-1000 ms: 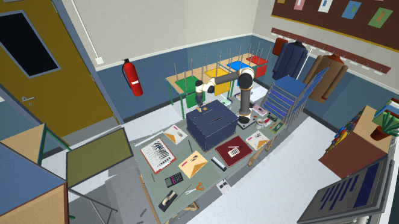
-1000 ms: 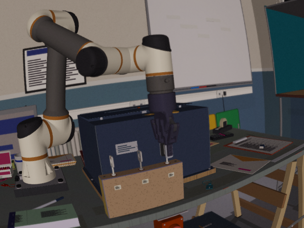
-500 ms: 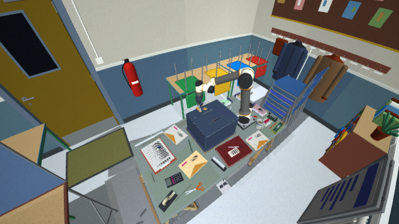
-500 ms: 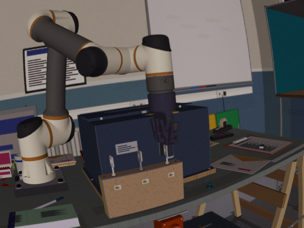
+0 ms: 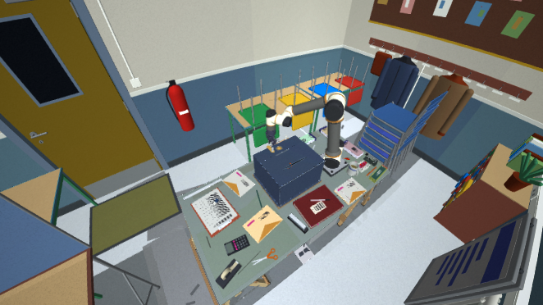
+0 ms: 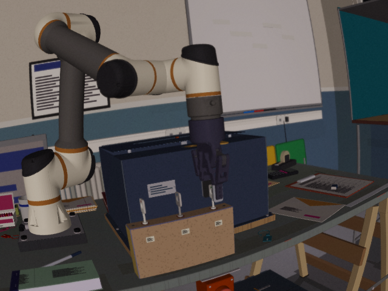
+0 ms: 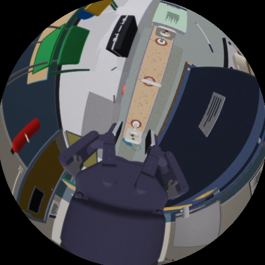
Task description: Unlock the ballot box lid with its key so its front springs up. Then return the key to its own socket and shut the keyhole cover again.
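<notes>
A cork key block (image 6: 181, 239) stands in front of the dark blue ballot box (image 6: 188, 175) and carries three upright keys. The right-hand key (image 6: 213, 195) sits in its socket at the block's end, and in the wrist camera its head (image 7: 133, 135) shows between my fingers. The middle key (image 6: 178, 203) and the left key (image 6: 143, 211) stand in their own sockets. The box lid (image 5: 287, 158) looks flat from the side camera, with a round brass keyhole cover (image 5: 278, 148) near its front edge. My gripper (image 6: 213, 192) hangs straight down over the right-hand key, open and holding nothing.
Behind the box a whiteboard (image 6: 254, 53) hangs on the wall. My arm's base (image 6: 47, 203) stands left of the box. Papers, envelopes (image 6: 305, 208), a calculator and a tape dispenser (image 6: 285, 159) lie on the table. The table edge runs just in front of the block.
</notes>
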